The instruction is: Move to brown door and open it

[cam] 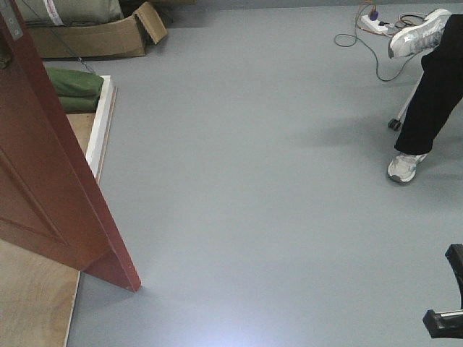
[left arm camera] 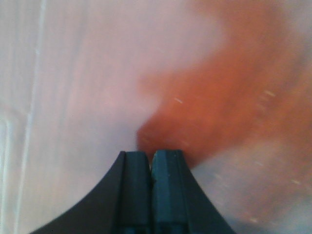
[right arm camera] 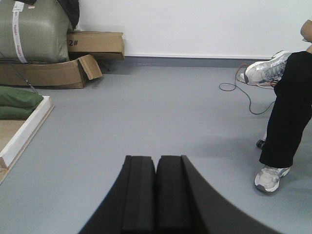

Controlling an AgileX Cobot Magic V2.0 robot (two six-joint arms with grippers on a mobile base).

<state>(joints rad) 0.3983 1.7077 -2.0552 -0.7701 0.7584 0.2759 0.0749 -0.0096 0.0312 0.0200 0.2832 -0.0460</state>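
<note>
The brown door (cam: pixel 51 181) is a glossy reddish-brown slab with recessed panels filling the left of the front view, its lower corner resting near the plywood floorboard. My left gripper (left arm camera: pixel 151 155) is shut with nothing between its fingers, right up against the brown door (left arm camera: pixel 229 92), which shows as a blurred reddish patch with pale glare. My right gripper (right arm camera: pixel 156 160) is shut and empty, hanging over the bare grey floor away from the door. A dark part of the right arm (cam: pixel 448 296) shows at the front view's lower right.
A white frame board (cam: pixel 100 130) and plywood floorboard (cam: pixel 32 303) lie left. Green bags (cam: pixel 72 88) and cardboard boxes (cam: pixel 94 36) stand at the back left. A seated person's leg (cam: pixel 434 94) and cables (cam: pixel 376 43) are at the right.
</note>
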